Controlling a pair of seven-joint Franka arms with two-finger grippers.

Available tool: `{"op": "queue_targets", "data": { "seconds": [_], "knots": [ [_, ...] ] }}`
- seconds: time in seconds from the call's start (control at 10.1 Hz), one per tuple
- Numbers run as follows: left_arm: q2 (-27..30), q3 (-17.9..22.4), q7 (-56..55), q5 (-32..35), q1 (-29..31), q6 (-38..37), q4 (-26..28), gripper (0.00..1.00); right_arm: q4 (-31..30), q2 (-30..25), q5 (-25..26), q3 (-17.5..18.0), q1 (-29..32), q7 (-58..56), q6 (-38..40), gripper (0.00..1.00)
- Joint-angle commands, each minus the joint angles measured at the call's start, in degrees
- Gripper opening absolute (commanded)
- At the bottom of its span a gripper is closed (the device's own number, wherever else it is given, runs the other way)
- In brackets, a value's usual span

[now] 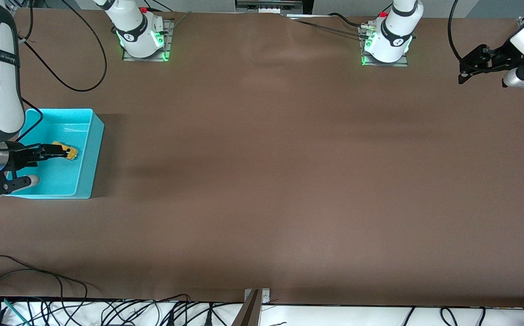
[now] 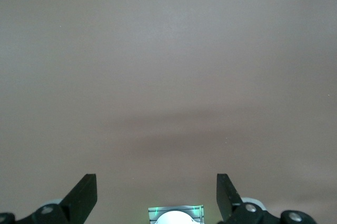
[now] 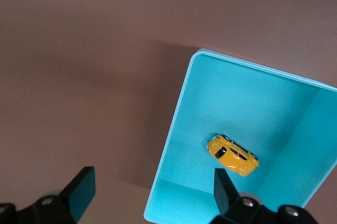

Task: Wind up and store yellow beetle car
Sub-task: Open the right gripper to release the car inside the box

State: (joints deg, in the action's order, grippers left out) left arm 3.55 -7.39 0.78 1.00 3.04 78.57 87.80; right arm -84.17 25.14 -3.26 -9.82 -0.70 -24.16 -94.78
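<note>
- The yellow beetle car (image 3: 232, 155) lies on the floor of the turquoise bin (image 1: 90, 156), free of any grip, near the bin's middle.
- The bin sits on the tabletop (image 1: 271, 172) at the right arm's end, close to that edge.
- The right end effector (image 1: 33, 166) hangs over the bin with its fingers spread wide and nothing between them; the car looks released.
- The left end effector (image 2: 157, 192) is likewise spread and empty, waiting over bare tabletop at the left arm's end.
- Judged from this, the storing step appears done; whether the car was wound cannot be told here.
- The next move likely calls for drawing the right end effector away, already clear of the bin walls.
- The bin's rim sits well below the fingers, so a sideways pull should not nudge it.
- The middle of the tabletop gives wide open room; only cables trail along the edge nearest the front camera.
</note>
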Motion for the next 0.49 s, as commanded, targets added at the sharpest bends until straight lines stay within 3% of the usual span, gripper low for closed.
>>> {"op": "queue_targets", "data": {
  "seconds": [0.0, 0.39],
  "knots": [
    [-0.8, -0.1, -0.2, -2.0, 0.3, -1.3, -2.2, 1.00, 2.9, -0.4, -1.0, -0.1, -1.1, 5.1, 1.0, 1.00],
    [-0.7, -0.1, -0.2, -2.0, 0.3, -1.3, -2.2, 1.00, 3.3, -0.4, -1.4, 0.0, -1.9, 11.1, 0.6, 1.00]
  ]
}}
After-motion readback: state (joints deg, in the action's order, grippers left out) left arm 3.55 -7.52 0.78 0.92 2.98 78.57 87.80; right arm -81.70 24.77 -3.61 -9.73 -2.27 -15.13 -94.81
